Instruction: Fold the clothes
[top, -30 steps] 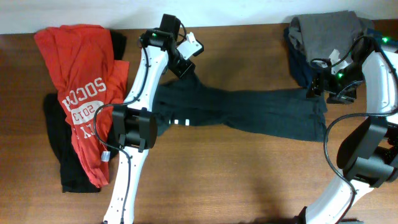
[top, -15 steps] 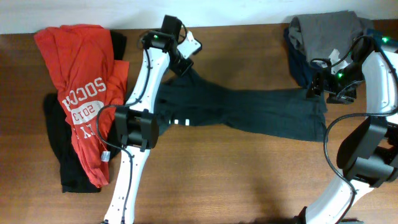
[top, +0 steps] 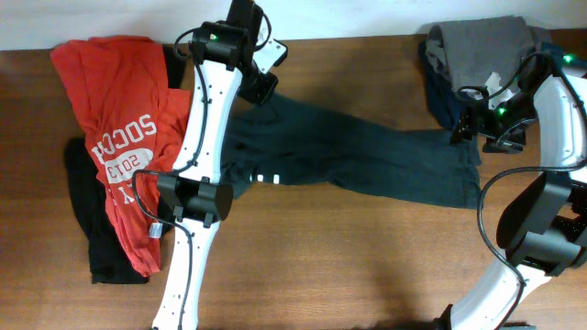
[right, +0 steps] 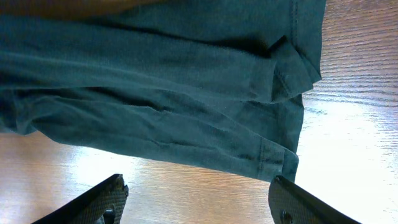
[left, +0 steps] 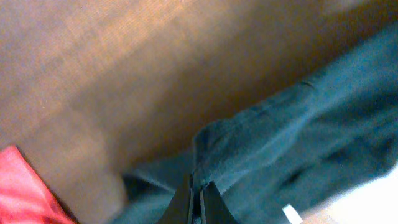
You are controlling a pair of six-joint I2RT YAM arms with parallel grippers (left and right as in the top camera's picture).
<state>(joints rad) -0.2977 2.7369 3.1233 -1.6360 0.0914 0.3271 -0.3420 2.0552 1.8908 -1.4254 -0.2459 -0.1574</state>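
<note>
TABLETOP: A dark T-shirt (top: 367, 160) lies strung out across the wooden table (top: 321, 266). Its long axis runs from far left to near right, w/ one arm at each end. At the far-left end the left gripper (left: 196, 198) is pinched fully closed on a fold of the shirt's edge; the wrist view shows cloth drawn up into the tips. At the right end the right gripper (right: 198, 190) hangs over bare wood w/ fingers spread wide and nothing between them. The shirt's stitched hem corner (right: 280, 158) lies just beyond the fingertips. The next move prob. turns on that relation: the right arm is nearer the loose end, and the hem sits just ahead of its open fingers, so a short reach, drop and close looks enough. Other clothes wait off to the sides: a red shirt (top: 115, 128) w/ white print at left, a grey garment (top: 481, 41) at far right.
</note>
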